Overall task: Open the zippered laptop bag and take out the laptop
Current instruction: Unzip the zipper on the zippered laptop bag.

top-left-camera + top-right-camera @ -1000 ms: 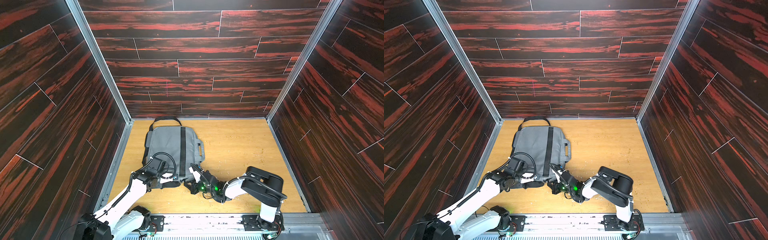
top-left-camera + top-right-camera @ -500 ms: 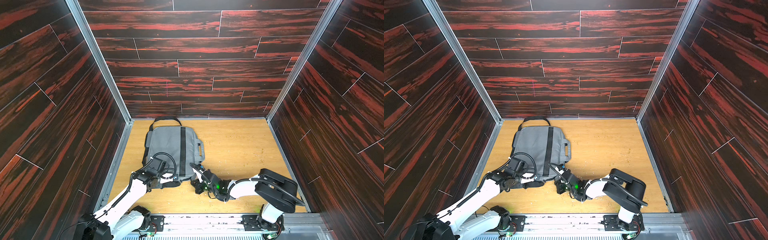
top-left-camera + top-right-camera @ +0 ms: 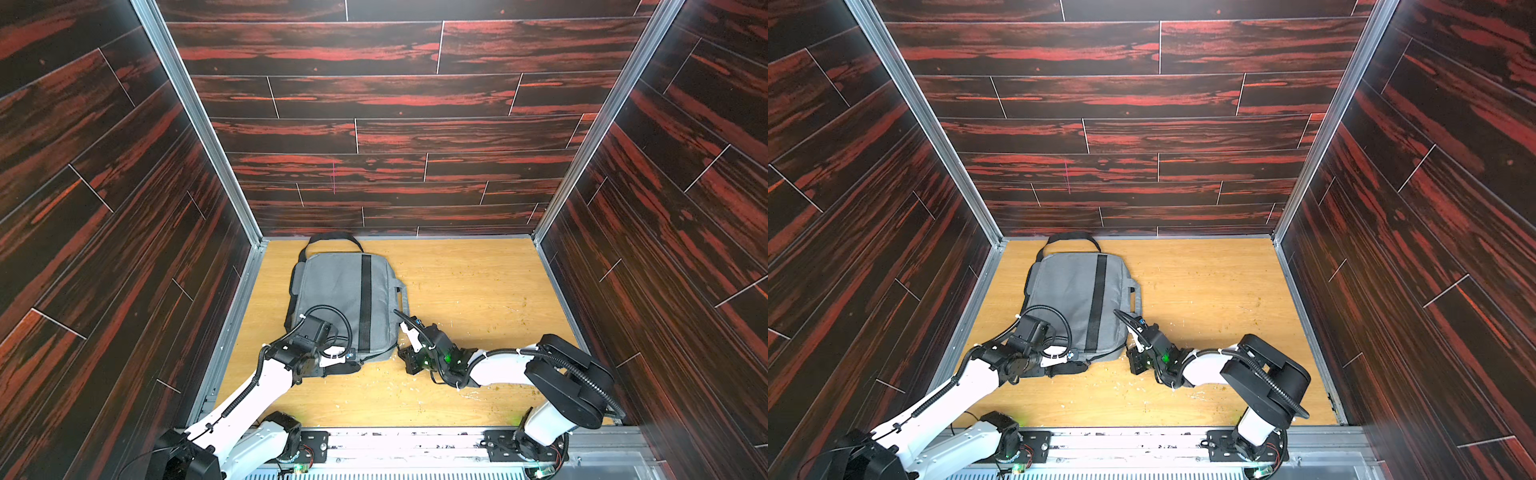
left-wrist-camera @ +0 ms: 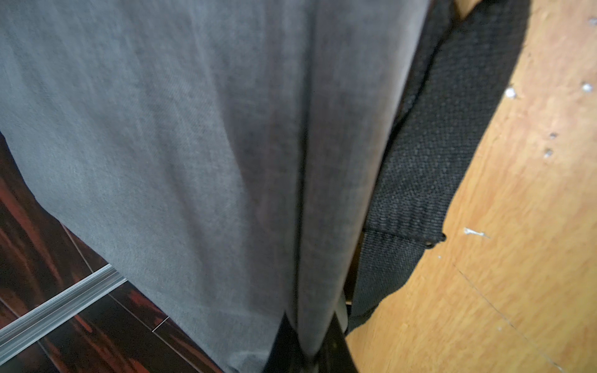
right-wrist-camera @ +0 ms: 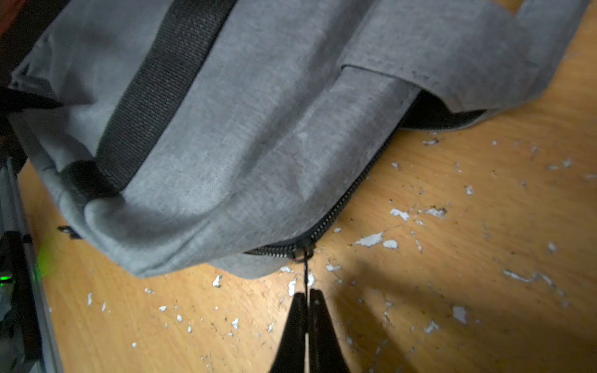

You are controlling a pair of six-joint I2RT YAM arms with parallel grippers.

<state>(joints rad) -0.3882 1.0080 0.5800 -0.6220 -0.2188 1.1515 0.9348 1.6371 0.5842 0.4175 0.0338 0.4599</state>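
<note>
Grey fabric fills my left wrist view. The zippered laptop bag (image 3: pixel 345 299) lies flat on the wooden worktop (image 3: pixel 478 291), close to the left wall, with its handles turned toward the right side. I cannot see the laptop anywhere, so I judge it is inside the bag.

The left fingers (image 4: pixel 334 350) are clenched on a fold of the bag's grey cloth at its near edge, just beside the black shoulder strap (image 4: pixel 436 145). The right fingers (image 5: pixel 300 310) are pinched together on the thin black pull cord (image 5: pixel 305 274). That cord runs taut to the zip slider (image 5: pixel 303 250), which sits at the bag's near right corner, low against the worktop.

I read this as the unzipping step, with removal not yet begun. A dark gap shows back along the near edge, which suggests that stretch is already parted, though I cannot be sure. The teeth on the other side of the slider look meshed.

For the next move I would draw the cord round the corner and along the handle side, keeping the pull low and in line with the teeth. The left grip has to brace the bag so that it does not slide with the pull. The cord is thin, so I would pull steadily and avoid jerking it.
</note>
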